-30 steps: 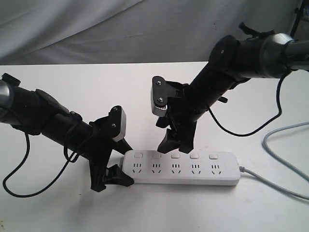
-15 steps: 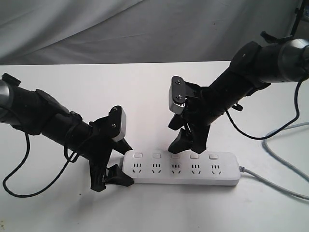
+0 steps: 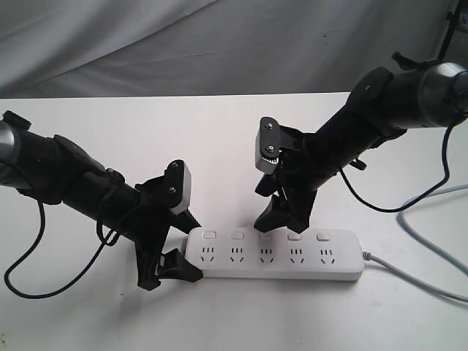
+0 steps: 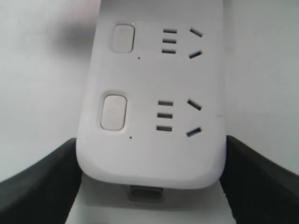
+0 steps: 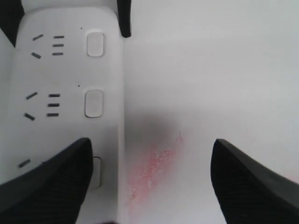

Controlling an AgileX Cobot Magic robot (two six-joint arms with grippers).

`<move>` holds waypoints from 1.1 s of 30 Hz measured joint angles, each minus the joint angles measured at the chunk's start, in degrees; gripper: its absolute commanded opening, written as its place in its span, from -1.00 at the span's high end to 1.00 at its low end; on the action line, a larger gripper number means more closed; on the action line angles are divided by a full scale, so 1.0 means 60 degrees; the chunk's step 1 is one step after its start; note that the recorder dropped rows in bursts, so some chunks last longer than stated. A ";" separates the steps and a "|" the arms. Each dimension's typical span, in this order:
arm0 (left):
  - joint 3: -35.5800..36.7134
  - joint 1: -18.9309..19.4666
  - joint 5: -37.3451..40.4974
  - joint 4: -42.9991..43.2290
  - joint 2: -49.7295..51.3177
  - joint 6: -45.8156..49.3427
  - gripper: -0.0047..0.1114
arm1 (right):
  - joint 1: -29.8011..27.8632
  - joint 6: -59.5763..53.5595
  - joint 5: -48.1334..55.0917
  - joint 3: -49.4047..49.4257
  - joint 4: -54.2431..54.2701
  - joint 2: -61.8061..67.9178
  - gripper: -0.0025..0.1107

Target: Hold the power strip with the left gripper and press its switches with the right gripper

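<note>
Left gripper (image 3: pixel 187 252) clamps strip (image 3: pixel 344 265) end, steadying it; right gripper (image 3: pixel 281 219), jaws spread, poises one tip over middle switch (image 5: pixel 97 172).

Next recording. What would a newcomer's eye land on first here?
The long white power strip lies across the front of the white table. The left gripper clamps its end on the exterior view's left, a jaw against each long side. The right gripper, jaws wide open, hangs with one jaw tip over the third switch from that end.
</note>
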 measured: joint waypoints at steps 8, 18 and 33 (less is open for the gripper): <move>0.0000 0.0000 0.0000 0.0000 0.0000 0.0000 0.92 | 0.0000 -0.0030 -0.0092 0.0020 0.0146 0.0231 -0.20; 0.0000 0.0000 0.0000 0.0000 0.0000 0.0000 0.92 | 0.0000 0.0258 -0.0093 0.0002 -0.0198 0.0294 -0.20; 0.0000 0.0000 0.0000 0.0000 0.0000 0.0000 0.92 | 0.0000 0.0489 -0.0233 0.0075 -0.0263 0.0383 -0.20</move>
